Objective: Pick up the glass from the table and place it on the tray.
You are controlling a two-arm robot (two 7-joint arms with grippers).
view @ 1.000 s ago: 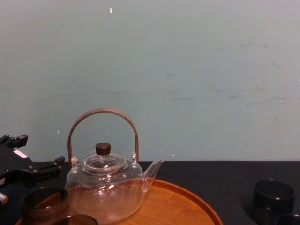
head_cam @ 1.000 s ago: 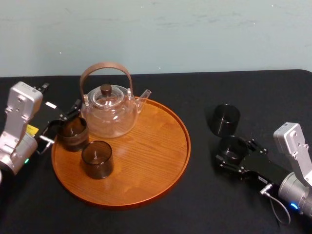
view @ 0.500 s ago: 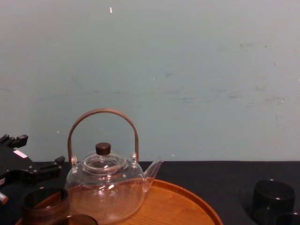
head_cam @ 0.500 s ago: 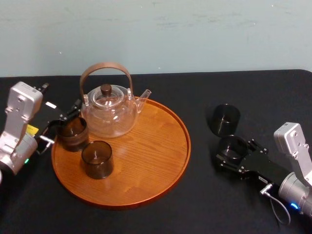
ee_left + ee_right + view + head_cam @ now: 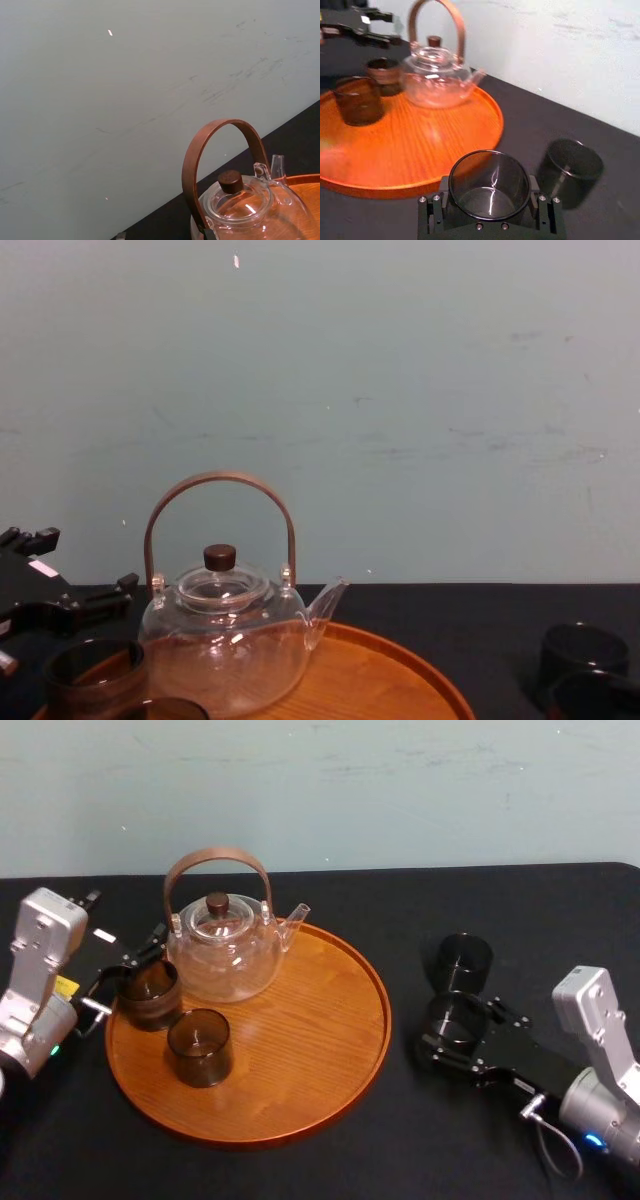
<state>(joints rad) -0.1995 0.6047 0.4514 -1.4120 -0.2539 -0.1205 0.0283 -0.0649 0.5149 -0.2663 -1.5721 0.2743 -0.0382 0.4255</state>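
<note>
Glass (image 5: 490, 182) held in right gripper (image 5: 452, 1032) jaws near tray (image 5: 300, 1020) rim; left gripper (image 5: 125, 975) at tray's left edge.

We see soft, even room light falling from above. The pale wall (image 5: 400, 390) is lit flat, and the black table (image 5: 330, 1175) swallows shadows around everything on it. Small white glints sit on the teapot (image 5: 222, 948), the tray (image 5: 300, 1060) carries a mild sheen, and a thin highlight curves inside the glass (image 5: 490, 186).
</note>
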